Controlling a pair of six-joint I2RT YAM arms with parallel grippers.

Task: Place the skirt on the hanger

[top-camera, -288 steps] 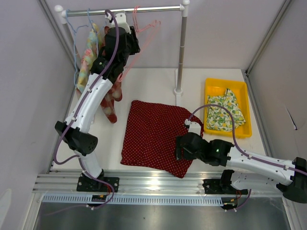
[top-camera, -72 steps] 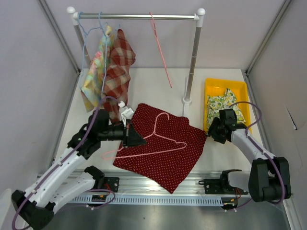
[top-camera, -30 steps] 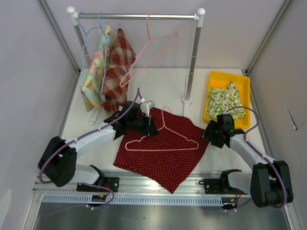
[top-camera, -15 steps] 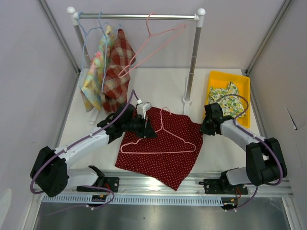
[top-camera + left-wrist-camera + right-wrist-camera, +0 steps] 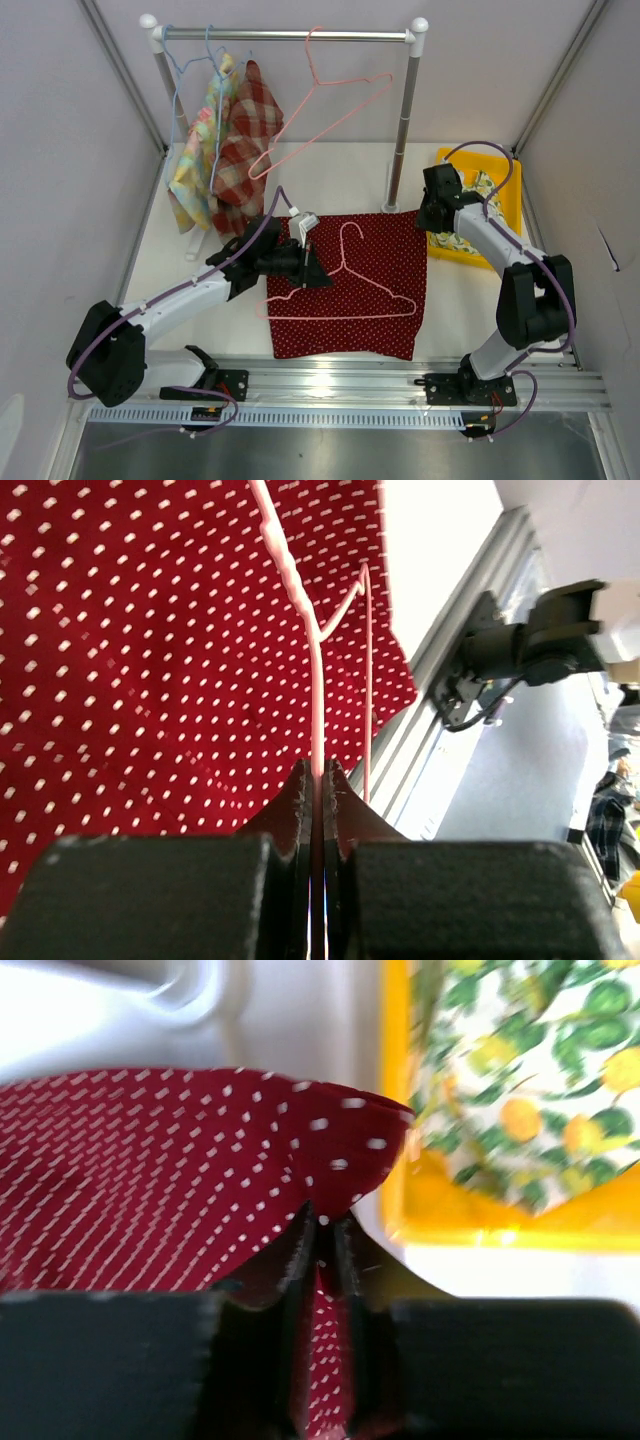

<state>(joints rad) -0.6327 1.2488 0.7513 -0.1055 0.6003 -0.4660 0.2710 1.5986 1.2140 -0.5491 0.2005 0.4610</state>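
The red white-dotted skirt (image 5: 345, 340) lies flat on the table, nearly square to the front edge. A pink wire hanger (image 5: 345, 262) is held above it. My left gripper (image 5: 318, 277) is shut on the hanger's left arm; in the left wrist view the wire (image 5: 316, 680) runs out from between the closed jaws (image 5: 318, 772) over the skirt (image 5: 150, 650). My right gripper (image 5: 424, 222) is shut on the skirt's far right corner, next to the tray. The right wrist view shows dotted fabric (image 5: 150, 1170) pinched between the jaws (image 5: 322, 1228).
A clothes rack (image 5: 285, 34) stands at the back with plaid and pastel garments (image 5: 225, 140) hung at its left and a second pink hanger (image 5: 320, 100) on the rail. Its right post (image 5: 400, 130) stands beside my right gripper. A yellow tray (image 5: 507, 168) at right holds a lemon-print cloth (image 5: 520, 1060).
My right gripper closed on the skirt's right corner and pulled it toward the back; the skirt swung from a diamond to a square lie. The left gripper closed on the hanger.
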